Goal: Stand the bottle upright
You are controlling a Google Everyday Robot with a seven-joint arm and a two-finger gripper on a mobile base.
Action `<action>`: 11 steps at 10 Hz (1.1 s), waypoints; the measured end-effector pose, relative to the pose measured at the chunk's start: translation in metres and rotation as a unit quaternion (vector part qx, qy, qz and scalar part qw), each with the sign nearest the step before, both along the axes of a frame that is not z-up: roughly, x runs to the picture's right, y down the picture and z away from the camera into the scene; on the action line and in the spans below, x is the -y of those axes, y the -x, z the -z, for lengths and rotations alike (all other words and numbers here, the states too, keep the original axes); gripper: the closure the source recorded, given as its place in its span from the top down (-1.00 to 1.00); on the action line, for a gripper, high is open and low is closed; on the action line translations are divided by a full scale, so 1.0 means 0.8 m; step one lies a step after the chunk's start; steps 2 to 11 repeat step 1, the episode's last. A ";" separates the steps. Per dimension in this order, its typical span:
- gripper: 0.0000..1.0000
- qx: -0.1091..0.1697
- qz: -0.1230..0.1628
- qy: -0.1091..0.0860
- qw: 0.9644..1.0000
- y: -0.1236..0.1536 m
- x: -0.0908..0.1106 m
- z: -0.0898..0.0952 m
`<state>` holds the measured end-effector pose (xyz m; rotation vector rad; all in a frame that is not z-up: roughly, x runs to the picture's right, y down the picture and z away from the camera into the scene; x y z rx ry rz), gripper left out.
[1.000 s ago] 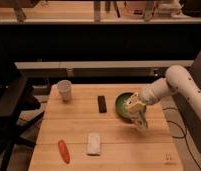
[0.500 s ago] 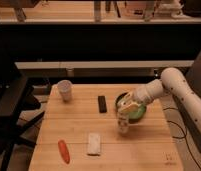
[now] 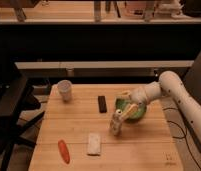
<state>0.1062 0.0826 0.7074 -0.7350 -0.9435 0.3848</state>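
Gripper (image 3: 122,116) open at the bottle (image 3: 116,125) near table (image 3: 144,150) centre.
Green bowl (image 3: 136,112) crowds it at 2 o'clock; bare wood lies toward 6 o'clock.

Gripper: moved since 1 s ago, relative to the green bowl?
Yes. The gripper, with the bottle at it, has shifted left and toward the table's near edge; it was at the green bowl's right front and is now off its left front rim.
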 end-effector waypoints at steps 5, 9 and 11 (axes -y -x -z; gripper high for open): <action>0.53 -0.001 0.002 -0.003 1.000 0.001 0.000 0.001; 0.53 -0.001 0.002 -0.003 1.000 0.001 0.000 0.001; 0.53 -0.001 0.002 -0.003 1.000 0.001 0.000 0.001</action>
